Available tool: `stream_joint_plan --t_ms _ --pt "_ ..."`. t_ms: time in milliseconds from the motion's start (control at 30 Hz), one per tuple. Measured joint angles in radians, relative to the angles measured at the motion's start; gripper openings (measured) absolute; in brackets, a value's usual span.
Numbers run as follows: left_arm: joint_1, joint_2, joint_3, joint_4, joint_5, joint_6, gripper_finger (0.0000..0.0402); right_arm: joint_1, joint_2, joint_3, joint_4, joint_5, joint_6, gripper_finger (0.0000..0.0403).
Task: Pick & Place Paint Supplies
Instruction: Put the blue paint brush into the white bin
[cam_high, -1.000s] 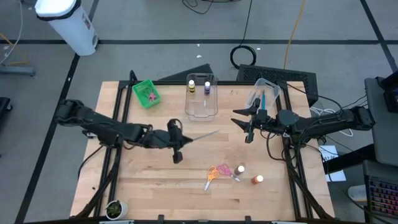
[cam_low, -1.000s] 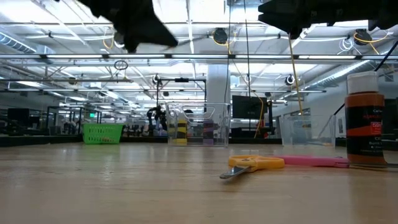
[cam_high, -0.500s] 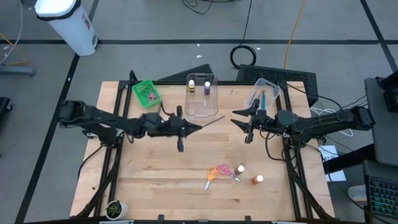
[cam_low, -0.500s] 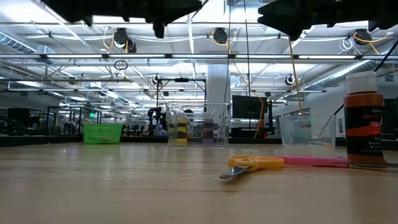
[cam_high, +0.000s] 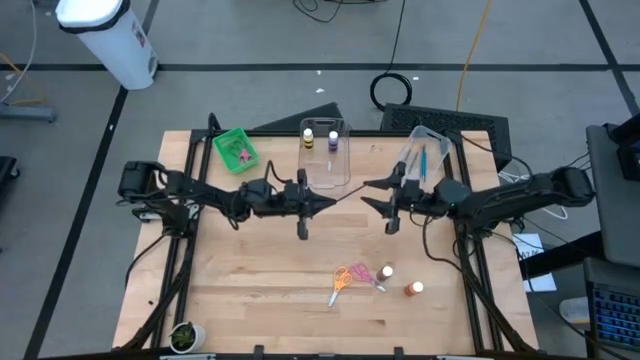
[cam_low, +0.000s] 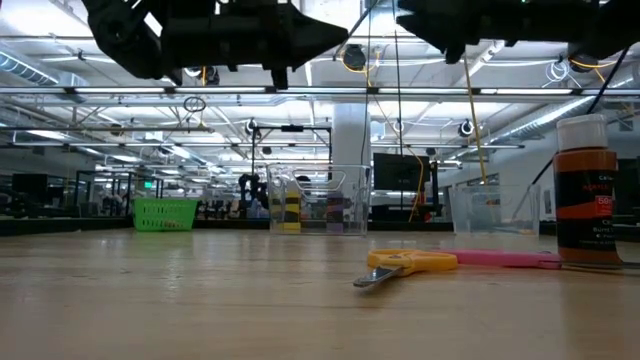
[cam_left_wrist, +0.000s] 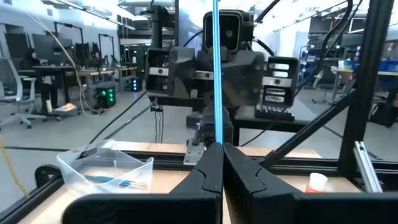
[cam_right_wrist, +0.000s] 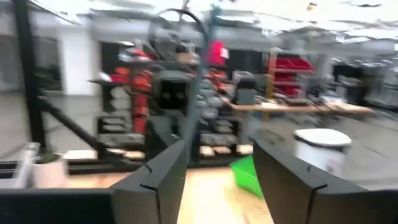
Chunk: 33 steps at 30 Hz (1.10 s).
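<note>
My left gripper (cam_high: 320, 203) hangs over the table's middle, shut on a thin blue paintbrush (cam_high: 345, 193). The brush's free end points toward my right gripper (cam_high: 370, 193), which stands open close by. Whether the brush reaches between the right fingers I cannot tell. Orange and pink scissors (cam_high: 340, 279) and two white-capped bottles (cam_high: 387, 271) (cam_high: 413, 289) rest on the near right of the table. The orange bottle (cam_low: 587, 190) stands upright. My left gripper pinches the paintbrush's shaft (cam_left_wrist: 215, 138) between its two fingertips (cam_left_wrist: 205, 168). The fingers lie about level and come from the table's left. The brush runs on along their line, lifted clear of the table.
A clear tub (cam_high: 323, 158) at the far middle holds a yellow and a purple bottle. Another clear tub (cam_high: 428, 150) at the far right holds blue brushes. A green bin (cam_high: 235, 148) sits at the far left. Bare wood lies at the near left.
My left gripper has moved toward the table's right and far edge and tipped up to about level. It has carried the brush, which now points at my right gripper. My right gripper has shifted a little toward the left.
</note>
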Motion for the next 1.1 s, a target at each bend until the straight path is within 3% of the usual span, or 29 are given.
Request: stream_joint_plan --t_ms 133,367,600,1100 --pt "-0.001 0.0 0.0 0.0 0.0 0.0 0.0 0.0 0.052 0.0 0.125 -0.104 0.019 0.022" --pt "0.0 0.0 0.0 -0.001 0.0 0.0 0.0 -0.004 0.154 0.0 0.328 -0.122 0.059 0.025" --pt "0.0 0.0 0.0 -0.002 0.0 0.0 0.0 -0.004 0.211 0.0 0.419 -0.019 0.058 0.0227" --pt "0.0 -0.001 0.0 -0.009 -0.004 0.0 0.0 -0.002 0.266 0.063 0.377 -0.024 0.077 0.0163"
